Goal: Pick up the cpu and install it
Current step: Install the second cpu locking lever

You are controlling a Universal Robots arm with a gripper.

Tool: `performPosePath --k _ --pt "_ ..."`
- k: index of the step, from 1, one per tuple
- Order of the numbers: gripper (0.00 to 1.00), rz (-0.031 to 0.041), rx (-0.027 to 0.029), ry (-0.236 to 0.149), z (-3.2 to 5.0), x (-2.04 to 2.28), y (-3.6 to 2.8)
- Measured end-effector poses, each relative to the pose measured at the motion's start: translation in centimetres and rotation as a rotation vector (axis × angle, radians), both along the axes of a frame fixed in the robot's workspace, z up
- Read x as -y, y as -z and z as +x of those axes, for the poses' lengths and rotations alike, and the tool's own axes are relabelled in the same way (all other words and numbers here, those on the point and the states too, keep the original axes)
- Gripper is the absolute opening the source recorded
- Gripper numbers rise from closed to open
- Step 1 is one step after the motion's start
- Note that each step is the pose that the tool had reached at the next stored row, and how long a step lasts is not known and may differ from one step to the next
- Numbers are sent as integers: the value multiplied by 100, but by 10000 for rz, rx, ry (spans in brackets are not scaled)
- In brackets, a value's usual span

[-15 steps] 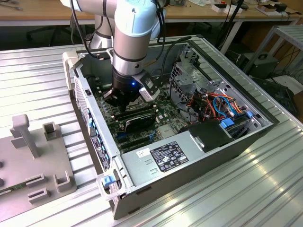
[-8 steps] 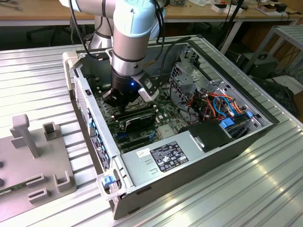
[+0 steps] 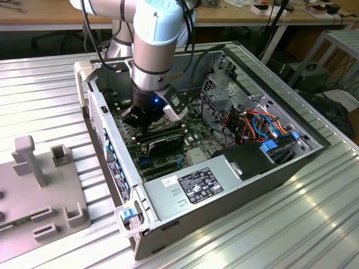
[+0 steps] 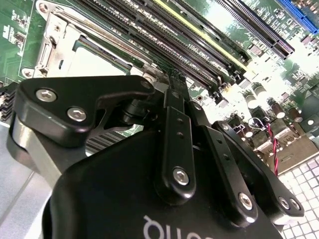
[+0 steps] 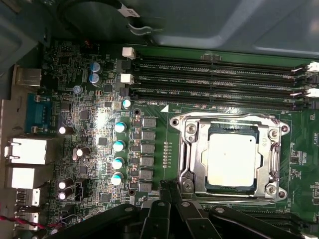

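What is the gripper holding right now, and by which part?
Nothing. The gripper is shut and empty, beside the socket's metal frame. In the first wrist view, the cpu already lies in the socket, apart from the gripper.

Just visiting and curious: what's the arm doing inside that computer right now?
Tool low over the motherboard, beside the socket frame. Cpu lying in the socket, tool not on it. Nothing blocking.

The arm (image 3: 151, 42) is a thick cylinder — pale blue joint cap above, silver-grey sleeve below — ending in a black wrist with a small blue light. Black cables trail behind it. The gripper (image 4: 172, 94) has matte black linkages with silver screws.
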State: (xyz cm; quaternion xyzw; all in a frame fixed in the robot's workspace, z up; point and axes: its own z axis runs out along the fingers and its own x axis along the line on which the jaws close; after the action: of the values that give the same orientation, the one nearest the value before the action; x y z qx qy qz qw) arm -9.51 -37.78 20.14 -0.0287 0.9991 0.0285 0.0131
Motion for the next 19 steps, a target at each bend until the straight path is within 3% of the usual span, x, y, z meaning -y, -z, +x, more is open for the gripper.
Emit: performPosePath --k 10,14,19 --pt "11 2 2 1 0 5 -28" --pt "11 -10 1 0 0 6 -92" --pt "11 -20 1 0 0 5 -231"
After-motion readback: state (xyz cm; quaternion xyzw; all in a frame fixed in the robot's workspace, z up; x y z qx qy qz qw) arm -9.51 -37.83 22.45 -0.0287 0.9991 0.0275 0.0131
